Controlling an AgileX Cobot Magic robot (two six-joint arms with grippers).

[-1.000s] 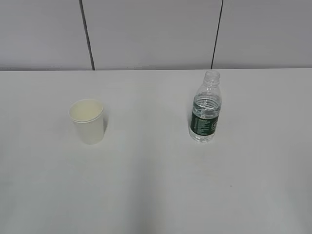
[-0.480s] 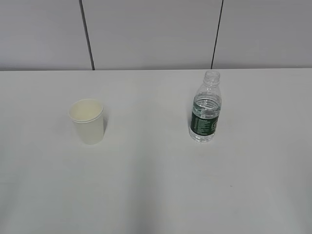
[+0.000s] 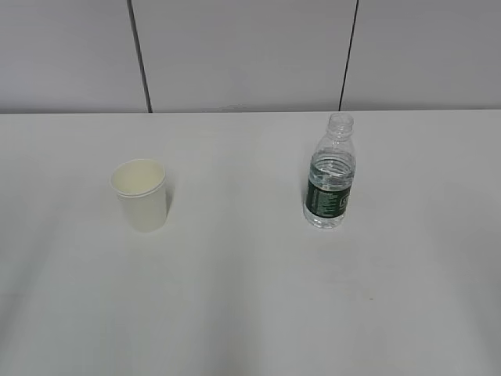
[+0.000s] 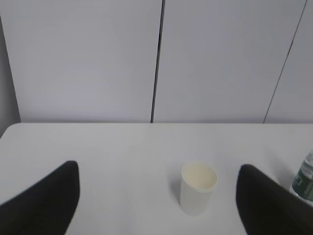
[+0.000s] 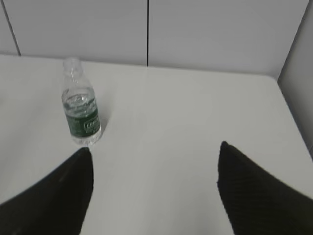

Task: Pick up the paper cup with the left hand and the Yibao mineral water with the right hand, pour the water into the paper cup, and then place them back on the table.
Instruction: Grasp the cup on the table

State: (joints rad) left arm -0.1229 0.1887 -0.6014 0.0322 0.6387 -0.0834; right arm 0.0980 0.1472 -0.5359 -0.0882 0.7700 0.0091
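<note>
On the worktop (image 3: 250,298) the paper cup (image 3: 142,195) stands upright at the left, and the Yibao mineral water (image 3: 330,180) stands upright at the right, well apart from it.

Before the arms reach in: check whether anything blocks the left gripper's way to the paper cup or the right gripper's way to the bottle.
Nothing visible does. Bare table lies between the open left gripper and the paper cup, and between the open right gripper and the uncapped bottle. Cup and bottle stand well apart.

It looked like a bare lab or test room: a plain white counter (image 3: 250,313) ran to grey panelled walls (image 3: 243,55) beyond the end effectors.
</note>
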